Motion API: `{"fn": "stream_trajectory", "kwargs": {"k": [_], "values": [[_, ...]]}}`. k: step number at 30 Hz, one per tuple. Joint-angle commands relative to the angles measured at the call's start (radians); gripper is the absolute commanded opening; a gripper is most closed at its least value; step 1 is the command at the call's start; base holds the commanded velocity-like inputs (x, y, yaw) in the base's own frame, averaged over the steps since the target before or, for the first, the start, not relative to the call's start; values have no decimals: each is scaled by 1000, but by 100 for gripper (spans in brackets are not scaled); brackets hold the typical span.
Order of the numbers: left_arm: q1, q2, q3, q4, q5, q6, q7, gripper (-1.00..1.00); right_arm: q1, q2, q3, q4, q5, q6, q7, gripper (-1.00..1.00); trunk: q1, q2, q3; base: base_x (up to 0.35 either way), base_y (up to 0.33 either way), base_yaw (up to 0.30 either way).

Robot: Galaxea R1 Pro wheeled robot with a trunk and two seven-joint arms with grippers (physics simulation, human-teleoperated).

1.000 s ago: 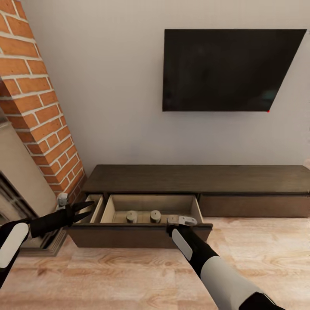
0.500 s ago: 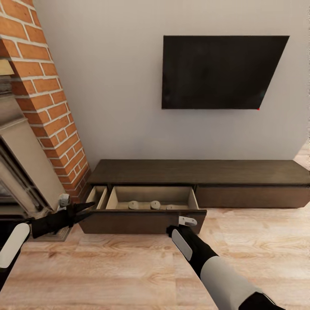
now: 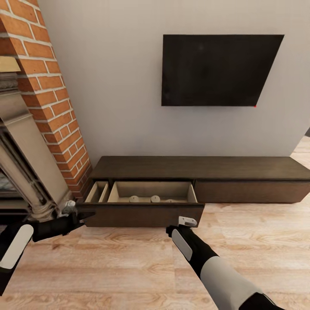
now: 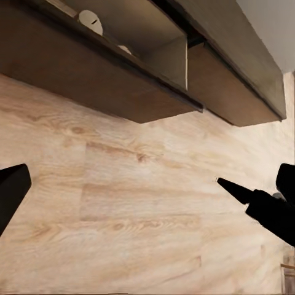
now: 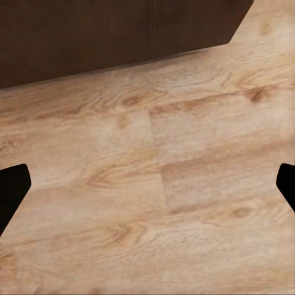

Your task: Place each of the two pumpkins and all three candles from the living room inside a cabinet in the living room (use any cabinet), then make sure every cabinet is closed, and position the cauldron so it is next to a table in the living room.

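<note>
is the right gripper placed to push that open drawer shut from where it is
Probably yes: the right gripper hangs open just in front of the drawer front of the cabinet, with bare wooden floor between them and nothing blocking.

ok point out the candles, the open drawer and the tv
candles [image 3: 134,199], head view, top of the leftmost one
open drawer [image 3: 142,214], head view, its dark front panel
tv [image 3: 215,71], head view, middle of the black screen
</note>
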Motion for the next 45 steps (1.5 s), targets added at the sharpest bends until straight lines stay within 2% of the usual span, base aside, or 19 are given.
{"fn": "stream_trajectory", "kwargs": {"k": [1, 3, 5, 8, 12, 18, 19, 21, 24, 28, 31, 33, 34, 36, 37, 39, 42, 45], "values": [[0, -15, 0, 2, -3, -1, 34, 100, 0, 0, 1, 0, -1, 1, 0, 100, 4, -7, -3, -1, 0, 0], [0, -33, -1, 4, -20, -3, 77, 100, 1, 0, 1, 0, -2, 0, 0, 100, 12, -21, -9, 0, 0, 0], [0, -61, -1, 5, -70, -13, 150, 100, 4, 0, 2, 0, -1, -2, 1, 100, 19, -35, -16, 0, 0, 0], [0, -101, -1, 5, -131, -59, 194, 100, 8, 0, 2, 0, 0, -5, 2, 100, 31, -56, -25, 0, 0, 0], [0, -141, -1, 5, -184, -109, 212, 100, 12, 0, 2, 1, 5, -9, 2, 100, 46, -84, -38, 0, 0, 0], [0, -189, 0, 52, -322, -234, 235, 100, 14, 0, 1, 7, 5, -11, 3, 100, 69, -126, -56, 0, 0, 0], [0, -192, 0, 59, -331, -245, 235, 100, 14, -1, 1, 8, 5, -11, 4, 100, 73, -133, -60, 0, 0, 0], [0, -206, 1, 95, -372, -309, 238, 100, 15, -1, 0, 10, 8, -13, 36, 100, 81, -147, -66, 0, 0, 0], [0, -210, 1, 103, -378, -342, 238, 100, 17, -4, 0, 10, 11, -30, 52, 100, 92, -168, -75, 0, 0, 0], [0, -218, 0, 132, -385, -392, 238, 100, 18, -10, 0, 29, 12, -106, 61, 100, 107, -196, -88, 0, 0, 0], [0, -221, 1, 147, -411, -423, 239, 100, 18, -11, 2, 68, 13, -156, 77, 100, 119, -217, -97, 0, 0, 0], [0, -235, 1, 154, -473, -456, 240, 100, 18, -10, 5, 123, 15, -198, 120, 100, 127, -231, -103, 0, 0, 0], [0, -240, 1, 155, -487, -464, 240, 100, 18, -10, 5, 132, 15, -210, 131, 100, 130, -238, -107, 0, 0, 0], [0, -262, 1, 163, -541, -501, 240, 100, 18, -10, 6, 159, 15, -271, 173, 100, 138, -252, -113, 0, 0, 0], [0, -267, 1, 167, -554, -513, 241, 100, 18, -10, 6, 165, 15, -290, 183, 100, 142, -259, -116, 0, 0, 0], [0, -289, 1, 193, -604, -568, 243, 100, 18, -8, 7, 198, 15, -364, 209, 100, 150, -273, -122, 0, 0, 0], [0, -308, 2, 216, -645, -618, 260, 100, 18, -6, 10, 246, 21, -420, 220, 100, 161, -294, -132, 0, 0, 0], [0, -319, 1, 230, -671, -660, 303, 100, 18, -3, 48, 291, 71, -480, 226, 100, 173, -315, -141, 0, 0, 0]]}}
